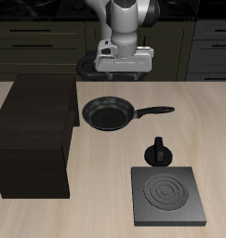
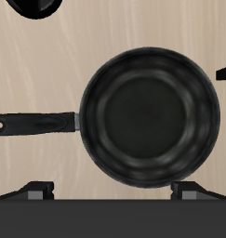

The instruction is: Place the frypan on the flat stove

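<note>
Frypan sits flat on the counter mid-table, handle lying straight along the surface, nothing touching it. Gripper hangs above it toward the back edge, fingers spread wide, holding nothing. Flat stove is at the front edge, well apart from the pan. Small black lid lies between them. Dark cabinet sits beside the pan.
</note>
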Controlling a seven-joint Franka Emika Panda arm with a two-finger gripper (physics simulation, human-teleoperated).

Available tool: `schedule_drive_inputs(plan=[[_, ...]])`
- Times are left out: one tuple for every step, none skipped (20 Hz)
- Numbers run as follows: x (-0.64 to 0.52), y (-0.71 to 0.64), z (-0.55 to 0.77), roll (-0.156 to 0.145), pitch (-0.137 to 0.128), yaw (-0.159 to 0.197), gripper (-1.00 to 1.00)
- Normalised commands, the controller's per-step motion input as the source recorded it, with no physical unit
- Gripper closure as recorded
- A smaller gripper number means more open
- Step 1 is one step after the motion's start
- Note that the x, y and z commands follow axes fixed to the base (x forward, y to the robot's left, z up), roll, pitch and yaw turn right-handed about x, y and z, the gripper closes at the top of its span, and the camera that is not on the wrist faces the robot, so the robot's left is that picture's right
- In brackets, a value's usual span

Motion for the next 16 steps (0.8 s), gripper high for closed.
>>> schedule_drive_inputs(plan=[[0.08,0.06,-0.48,0.021,0.087,0.005,-1.0],[0.06,0.1,-0.35,0.013,0.035,0.049,-1.0],[0.1,0.05,-0.27,0.01,0.059,0.018,-1.0],[0.11,0.07,-0.3,0.021,0.026,0.044,-1.0],[0.07,0.01,-0.17,0.002,0.041,0.016,-1.0],[0.12,0.03,-0.33,-0.018,-0.047,0.097,-1.0],[0.06,0.01,0.0,0.0,0.0,0.0,-1.0],[0.07,0.01,-0.28,-0.026,-0.049,0.058,-1.0],[0.12,0.06,-0.38,0.005,0.085,0.032,-1.0],[0.06,0.03,-0.31,0.006,0.053,0.04,-1.0],[-0.04,0.04,-0.25,-0.052,-0.061,0.077,-1.0],[-0.01,0.04,-0.33,0.036,0.041,0.046,-1.0],[-0.06,0.04,-0.31,-0.018,0.011,0.032,-1.0],[-0.06,0.07,-0.31,0.012,-0.004,0.059,-1.0],[0.05,-0.04,0.01,0.0,0.0,0.0,-1.0],[-0.12,0.1,-0.36,0.023,0.046,0.036,-1.0]])
